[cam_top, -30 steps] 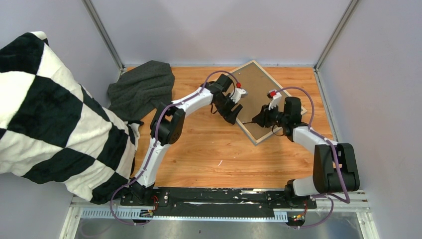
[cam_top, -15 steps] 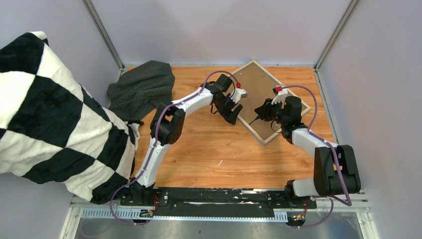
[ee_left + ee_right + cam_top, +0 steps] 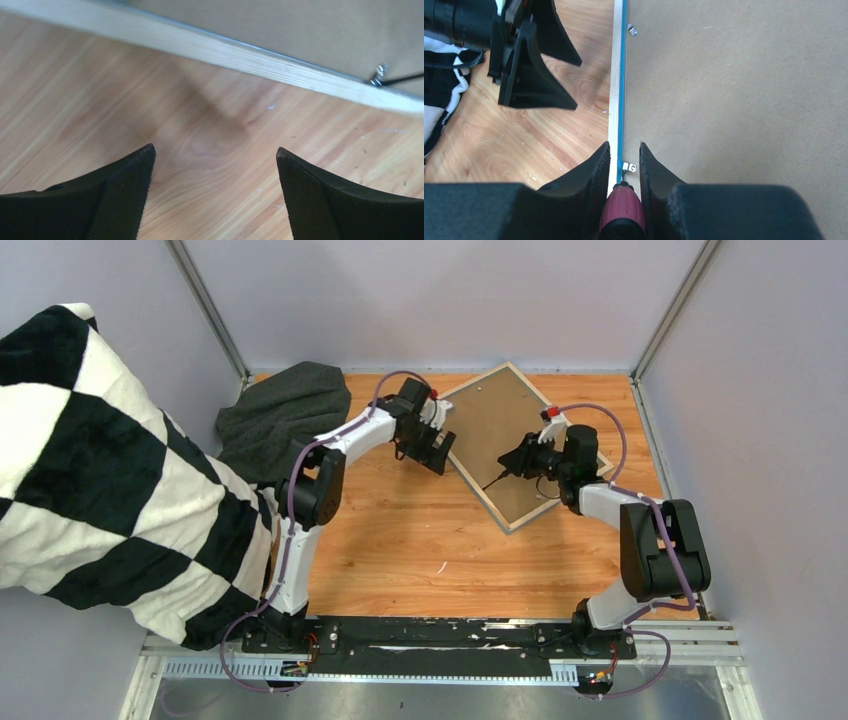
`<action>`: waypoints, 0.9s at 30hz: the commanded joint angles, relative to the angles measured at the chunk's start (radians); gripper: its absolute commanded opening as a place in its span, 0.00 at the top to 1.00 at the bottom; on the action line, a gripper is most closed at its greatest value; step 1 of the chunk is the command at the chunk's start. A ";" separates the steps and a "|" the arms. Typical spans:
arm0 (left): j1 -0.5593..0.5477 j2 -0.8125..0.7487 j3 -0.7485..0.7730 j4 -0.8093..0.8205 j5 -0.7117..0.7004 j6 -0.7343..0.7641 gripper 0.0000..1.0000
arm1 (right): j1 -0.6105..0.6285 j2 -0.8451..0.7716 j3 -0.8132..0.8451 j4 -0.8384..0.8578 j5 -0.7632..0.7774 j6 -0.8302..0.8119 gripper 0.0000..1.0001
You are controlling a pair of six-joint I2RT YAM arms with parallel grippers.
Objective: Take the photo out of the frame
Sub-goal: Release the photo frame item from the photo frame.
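Note:
The frame [image 3: 480,498] lies face down at the back right of the table, its brown backing board [image 3: 500,430] up. The photo is hidden under that board. My right gripper [image 3: 522,458] is over the board, shut on a screwdriver with a dark red handle [image 3: 623,210]. The screwdriver's tip sits at a small metal clip [image 3: 628,167] by the frame's blue and pale wood edge [image 3: 616,75]. My left gripper [image 3: 432,445] is open over bare table just left of the frame's edge [image 3: 240,52], with nothing between its fingers [image 3: 125,195].
A dark grey cloth [image 3: 285,415] is bunched at the back left. A large black and white checked cloth [image 3: 110,470] fills the left side. A second metal clip [image 3: 632,30] sits farther along the frame's edge. Enclosure walls stand close behind and to the right.
My left gripper has moved away from the frame's edge, opened wider and drawn back to the left. The frame has shifted slightly. My right gripper has moved a little up and left with the screwdriver.

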 commanded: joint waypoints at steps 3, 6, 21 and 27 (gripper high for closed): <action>0.040 -0.066 -0.080 0.053 -0.097 -0.063 0.00 | 0.154 0.051 -0.025 -0.024 0.058 -0.006 1.00; 0.052 -0.064 -0.105 0.075 -0.087 -0.106 0.00 | 0.233 0.050 -0.017 -0.018 0.133 -0.051 1.00; 0.067 0.041 -0.088 0.095 -0.045 -0.221 0.00 | 0.333 0.075 -0.038 -0.029 0.279 -0.196 1.00; 0.062 0.064 -0.087 0.081 -0.094 -0.215 0.05 | 0.333 0.045 -0.048 -0.064 0.294 -0.248 1.00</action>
